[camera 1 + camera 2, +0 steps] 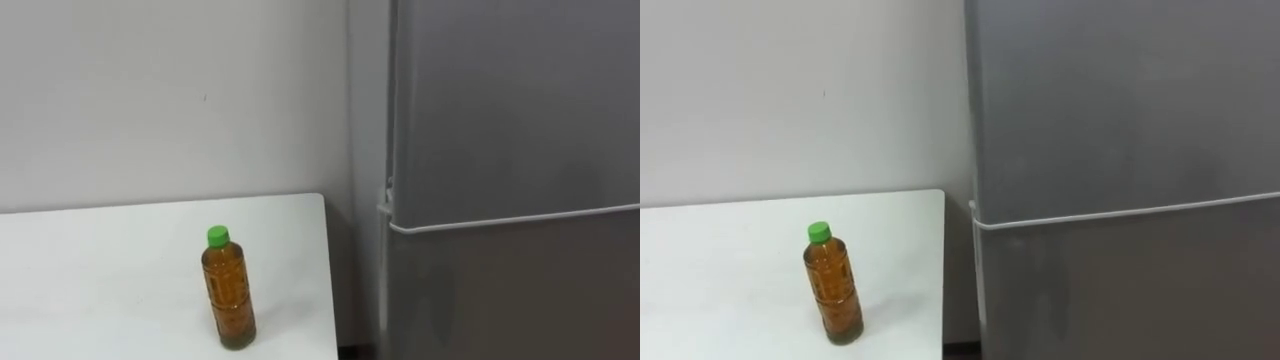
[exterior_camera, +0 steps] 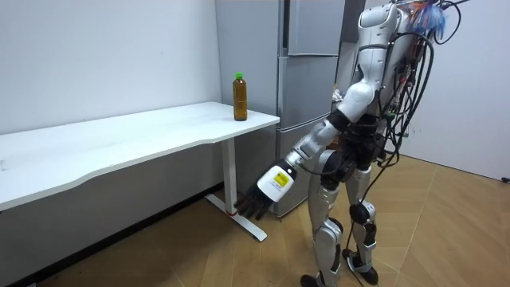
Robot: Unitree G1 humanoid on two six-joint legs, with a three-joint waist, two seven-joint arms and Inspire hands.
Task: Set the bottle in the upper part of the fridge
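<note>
Amber-filled bottle (image 1: 228,290), green-capped, is standing upright on the white table (image 1: 100,270) beside the closed grey fridge (image 1: 510,150); left hand (image 2: 256,204) is hanging below the tabletop, fingers relaxed.

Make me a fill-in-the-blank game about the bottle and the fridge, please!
1. The bottle has a ___ cap.
2. The bottle is not lying down: it stands ___ on the white table.
3. The fridge is ___, not open.
4. In the eye views, the fridge stands on the table's ___ side.

Missing words: green; upright; closed; right.
</note>
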